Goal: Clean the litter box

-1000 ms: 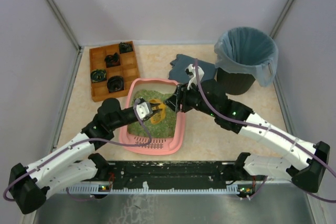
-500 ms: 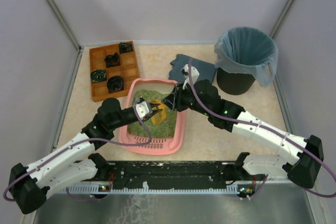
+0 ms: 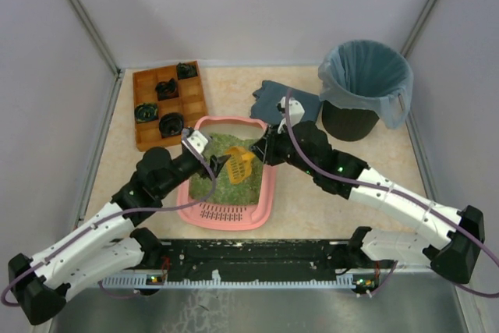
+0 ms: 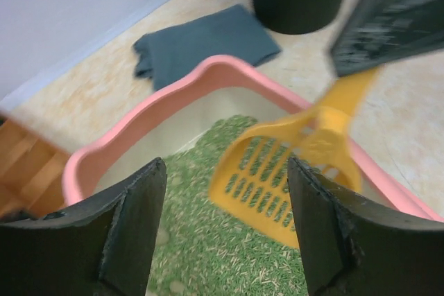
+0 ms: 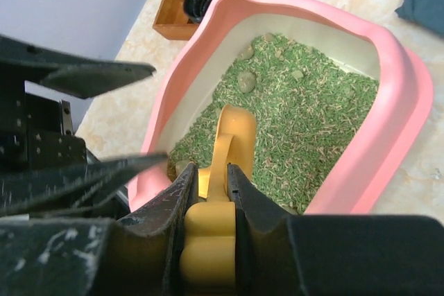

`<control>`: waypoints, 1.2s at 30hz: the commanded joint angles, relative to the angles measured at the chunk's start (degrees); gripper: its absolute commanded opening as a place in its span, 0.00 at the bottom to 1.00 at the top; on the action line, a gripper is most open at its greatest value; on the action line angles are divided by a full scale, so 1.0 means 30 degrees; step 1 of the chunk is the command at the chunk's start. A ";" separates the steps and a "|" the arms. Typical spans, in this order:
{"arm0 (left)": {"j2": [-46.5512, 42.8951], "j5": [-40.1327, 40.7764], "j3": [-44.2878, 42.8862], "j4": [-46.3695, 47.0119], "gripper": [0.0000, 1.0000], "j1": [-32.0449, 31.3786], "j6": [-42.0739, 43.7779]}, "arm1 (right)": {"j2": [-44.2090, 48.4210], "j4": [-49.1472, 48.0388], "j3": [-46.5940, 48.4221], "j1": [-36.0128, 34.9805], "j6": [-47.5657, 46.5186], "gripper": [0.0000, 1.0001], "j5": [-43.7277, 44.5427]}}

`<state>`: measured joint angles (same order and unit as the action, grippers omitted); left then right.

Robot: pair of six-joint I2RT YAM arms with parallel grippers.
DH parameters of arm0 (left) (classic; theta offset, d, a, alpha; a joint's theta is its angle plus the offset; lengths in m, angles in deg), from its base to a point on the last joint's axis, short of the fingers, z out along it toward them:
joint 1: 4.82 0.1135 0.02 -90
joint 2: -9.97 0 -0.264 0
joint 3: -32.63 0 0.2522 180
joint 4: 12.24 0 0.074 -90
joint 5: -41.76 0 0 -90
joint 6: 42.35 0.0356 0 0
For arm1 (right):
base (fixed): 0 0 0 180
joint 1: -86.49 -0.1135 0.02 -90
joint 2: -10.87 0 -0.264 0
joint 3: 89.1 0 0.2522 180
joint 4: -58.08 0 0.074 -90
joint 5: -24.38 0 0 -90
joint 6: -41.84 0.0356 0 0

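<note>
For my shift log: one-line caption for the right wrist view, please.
Right gripper shut on the yellow scoop, held over green litter in the pink litter box.

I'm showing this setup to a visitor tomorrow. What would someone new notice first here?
The pink litter box, full of green litter, sits mid-table with a yellow slotted scoop over it. The right arm's fingers clamp the scoop's handle, while the left arm's fingers stand open near it. A black bin with a blue-grey bag stands at the far right.

Pink litter box lies flat, holding green litter
</note>
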<state>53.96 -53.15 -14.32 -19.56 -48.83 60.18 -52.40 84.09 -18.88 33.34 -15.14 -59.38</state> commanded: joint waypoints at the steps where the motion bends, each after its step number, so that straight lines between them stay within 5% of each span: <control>1: 0.0128 0.7431 -0.2175 -0.4240 0.77 0.0344 -0.4976 | 0.1446 -0.0733 -0.0277 -0.0157 -0.0293 0.00 0.1268; 7: 0.2635 0.7521 -0.5029 -1.1029 0.83 0.3270 -0.8746 | 0.1194 -0.0872 -0.0357 -0.0156 -0.0315 0.00 0.1130; 13: 0.3167 0.3061 -0.4642 -1.1074 0.80 0.7069 -0.8888 | 0.1124 -0.1008 -0.0356 -0.0156 -0.0337 0.00 0.1073; 26: 0.6456 0.0633 -0.4459 -1.0600 0.68 0.7277 -0.7998 | 0.1263 -0.0976 -0.0749 -0.0156 0.0129 0.00 0.1237; 36: 0.8232 -0.4603 -0.4746 -0.9510 0.44 0.7233 -0.6595 | 0.1730 -0.0609 -0.1179 -0.0160 0.0965 0.00 0.2477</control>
<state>75.64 -53.23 -27.90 -51.08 -25.97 39.66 -49.27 83.87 -21.91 33.34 -14.27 -55.40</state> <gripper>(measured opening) 0.491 0.211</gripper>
